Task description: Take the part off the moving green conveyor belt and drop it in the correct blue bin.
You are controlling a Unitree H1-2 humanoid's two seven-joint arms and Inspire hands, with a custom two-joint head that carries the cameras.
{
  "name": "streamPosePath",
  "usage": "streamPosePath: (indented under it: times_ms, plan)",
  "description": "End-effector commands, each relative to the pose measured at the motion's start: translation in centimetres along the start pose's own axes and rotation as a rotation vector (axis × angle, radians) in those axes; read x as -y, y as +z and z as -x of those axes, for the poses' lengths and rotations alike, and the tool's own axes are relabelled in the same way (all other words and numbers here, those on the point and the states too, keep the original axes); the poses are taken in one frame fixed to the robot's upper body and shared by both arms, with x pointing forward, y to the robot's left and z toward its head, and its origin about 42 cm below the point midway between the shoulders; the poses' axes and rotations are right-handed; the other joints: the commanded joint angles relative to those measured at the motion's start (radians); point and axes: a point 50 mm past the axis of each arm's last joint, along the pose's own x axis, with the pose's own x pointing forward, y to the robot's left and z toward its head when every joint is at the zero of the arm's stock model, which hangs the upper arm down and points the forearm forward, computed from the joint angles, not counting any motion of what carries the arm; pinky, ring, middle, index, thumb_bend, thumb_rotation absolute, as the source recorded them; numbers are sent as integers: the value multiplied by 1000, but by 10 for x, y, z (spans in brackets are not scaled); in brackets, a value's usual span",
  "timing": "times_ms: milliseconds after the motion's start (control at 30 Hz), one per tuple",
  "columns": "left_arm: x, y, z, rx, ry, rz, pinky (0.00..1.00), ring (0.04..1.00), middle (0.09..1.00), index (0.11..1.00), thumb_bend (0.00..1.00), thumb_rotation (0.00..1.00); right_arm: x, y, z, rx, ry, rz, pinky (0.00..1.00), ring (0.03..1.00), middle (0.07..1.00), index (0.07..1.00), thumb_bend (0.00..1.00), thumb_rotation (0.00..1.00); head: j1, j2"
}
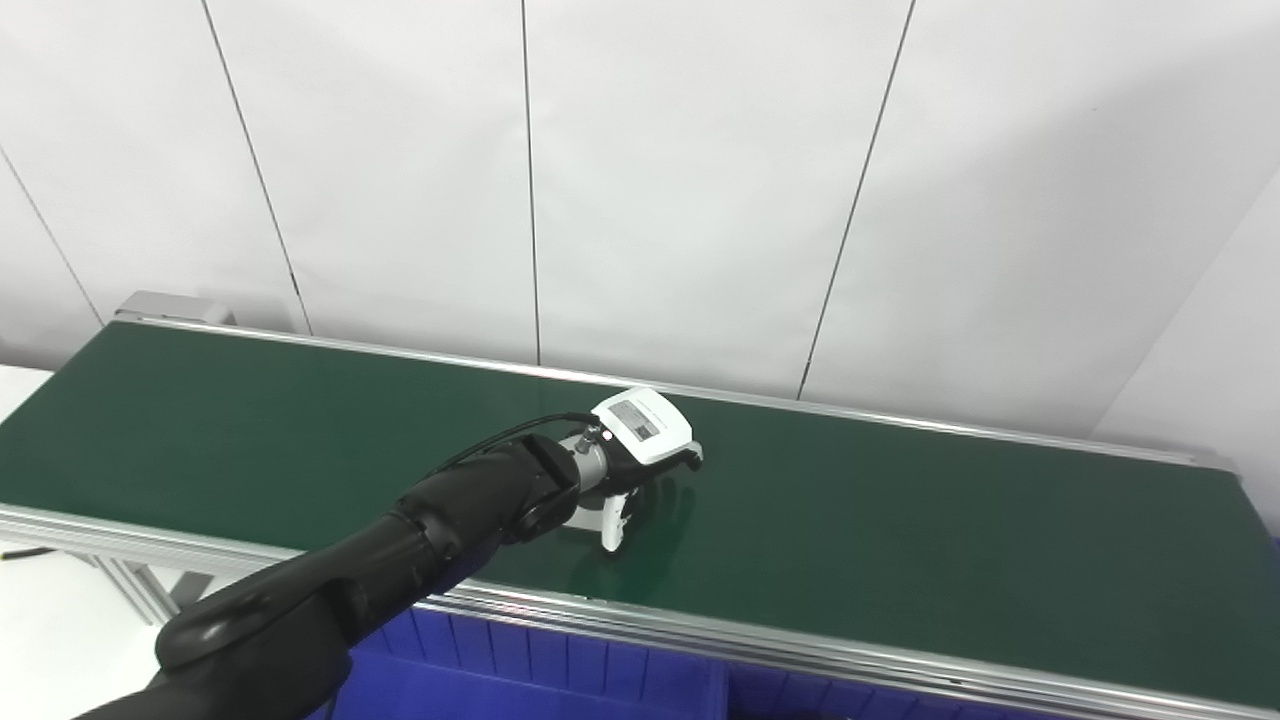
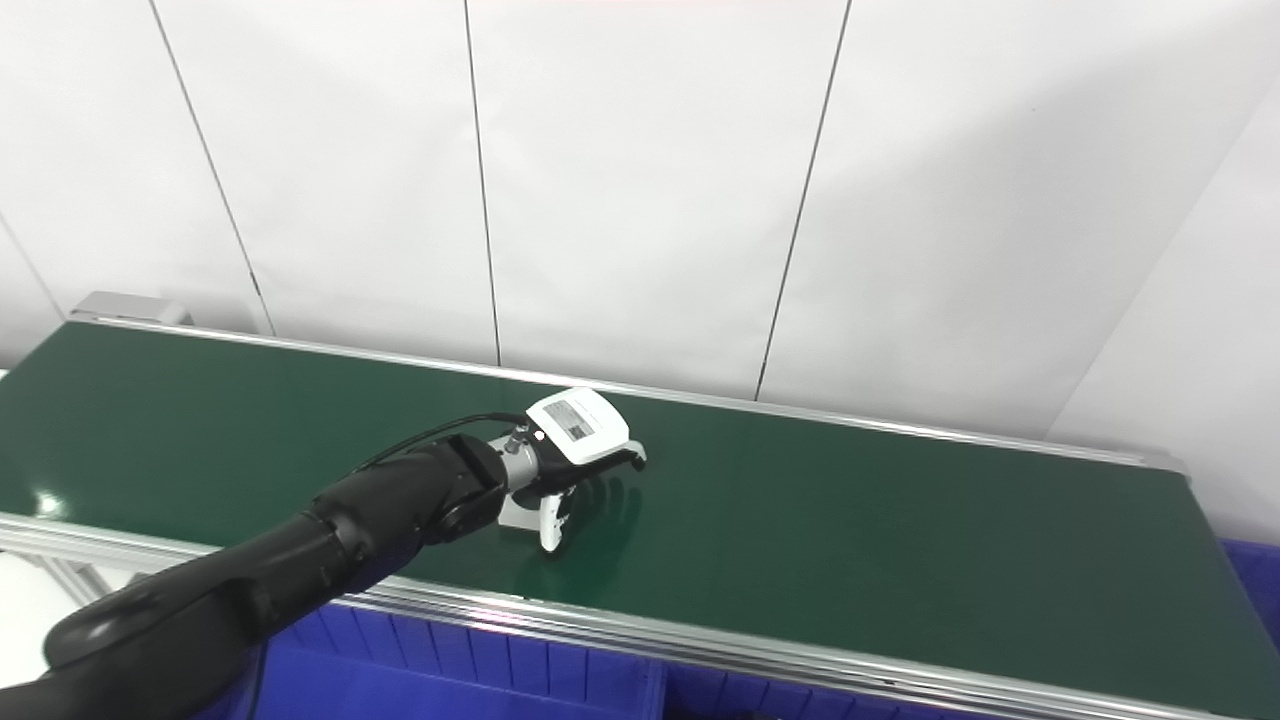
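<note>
So: the green conveyor belt [image 1: 900, 540] runs across the whole frame, from far left toward near right, with aluminium side rails; it takes up most of the workspace, and its surface is matte with a faint sheen. Behind it is a plain white panelled wall [image 1: 700, 180] with thin dark seams, nothing mounted. Blue bins [image 1: 560, 680] sit below the near rail, only their top edges and ribbed walls visible, so I can't tell which one is the correct one or what's inside. A second strip of blue shows at the far right edge, probably another bin. The left arm comes in from bottom left, reaching out over the belt at roughly mid-width; the left hand [image 1: 640, 455] is palm down, white back plate up, fingers curled toward the belt, thumb hanging low on the near side. This looks like a top-down grab posture, placed where a part would pass under it. Is the hand closed on something? Can't tell, the underside is hidden by the hand itself. The part is partly visible on the belt in both views; it's a white block under the wrist, beside the thumb. The right hand is not in frame. My read: pickup phase, drop not started. Risk: belt motion dragging the part out from under the fingers before they close fully.
</note>
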Motion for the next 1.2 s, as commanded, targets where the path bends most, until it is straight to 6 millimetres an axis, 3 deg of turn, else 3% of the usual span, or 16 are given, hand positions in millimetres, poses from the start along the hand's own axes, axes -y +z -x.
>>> streamPosePath:
  times_ms: [0, 300, 500, 667, 967, 1167]
  plan:
    - [7, -60, 23, -162, -108, -87, 459, 611, 736, 796, 1000, 74, 1, 12, -4, 77, -2, -9, 844, 877, 868, 874, 867, 988, 2, 2]
    - [-2, -74, 33, -182, -173, -7, 572, 702, 809, 822, 1000, 62, 1, 13, -3, 80, -3, -17, 849, 882, 869, 877, 863, 987, 2, 7]
    - [-6, -78, 36, -190, -202, 42, 510, 673, 811, 835, 1000, 95, 4, 12, -4, 76, -1, -12, 858, 882, 867, 875, 847, 993, 7, 6]
    - [-6, -81, 36, -197, -194, 45, 453, 601, 759, 835, 1000, 106, 4, 11, -5, 74, 2, -16, 862, 883, 869, 878, 858, 995, 5, 4]
    - [14, -70, 28, -226, -137, 66, 522, 681, 808, 828, 1000, 81, 1, 12, -4, 78, 4, -16, 862, 882, 868, 875, 864, 990, -7, 8]
    - [-4, -58, 17, -223, -74, 151, 503, 681, 809, 834, 1000, 88, -2, 11, -4, 75, 7, -10, 856, 880, 868, 875, 870, 997, -12, 7]
